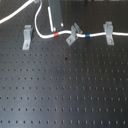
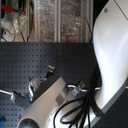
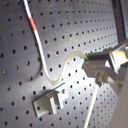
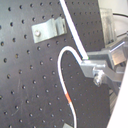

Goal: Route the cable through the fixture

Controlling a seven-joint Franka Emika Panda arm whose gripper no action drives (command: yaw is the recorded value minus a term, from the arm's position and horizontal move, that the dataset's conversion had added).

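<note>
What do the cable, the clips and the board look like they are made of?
The cable looks like white plastic-sheathed cord: smooth, bending in soft loops, with red and blue bands. The clips, such as the left one in the first exterior view, look like bent grey sheet metal with a dull sheen. The board looks like matte black metal, regularly perforated, though painted or anodised cannot be told.

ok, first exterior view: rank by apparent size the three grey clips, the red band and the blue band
1. Left clip, nearest-looking and biggest.
2. Middle skewed clip and right clip: about alike, not ranked.
3. Red band and blue band on the cable: both tiny, too close to call.
</note>
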